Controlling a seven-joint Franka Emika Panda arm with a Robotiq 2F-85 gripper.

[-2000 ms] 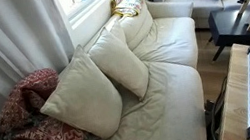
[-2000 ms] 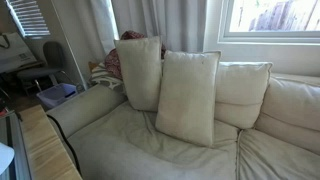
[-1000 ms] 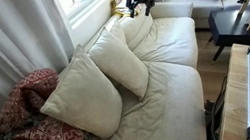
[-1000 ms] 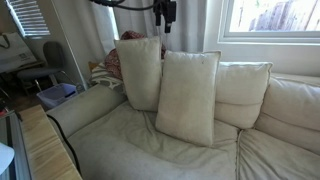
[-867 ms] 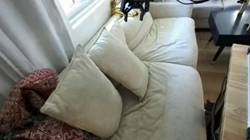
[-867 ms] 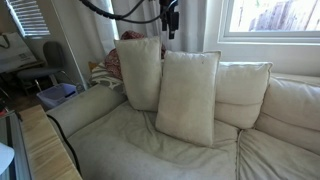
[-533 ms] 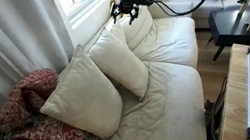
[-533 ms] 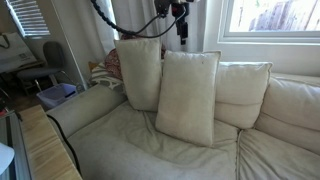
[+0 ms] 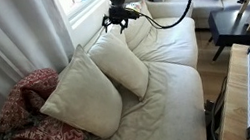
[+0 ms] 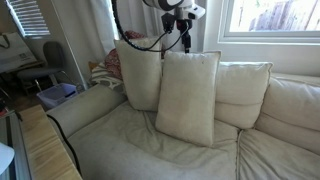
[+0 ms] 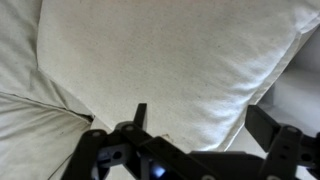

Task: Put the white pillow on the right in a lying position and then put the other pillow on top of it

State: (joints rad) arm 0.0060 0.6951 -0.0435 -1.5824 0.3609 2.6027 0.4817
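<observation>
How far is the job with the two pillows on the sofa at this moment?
Nothing looks done yet: the right pillow and the other pillow both lean upright against the sofa. In hand: the gripper hovers open above the right pillow's top edge, holding nothing. Left: lay that pillow flat, then put the other pillow on top of it.

Upright on sofa: front pillow, rear pillow; end effector just above front pillow's top edge

Bare seat before pillows; curtain perhaps close behind.
</observation>
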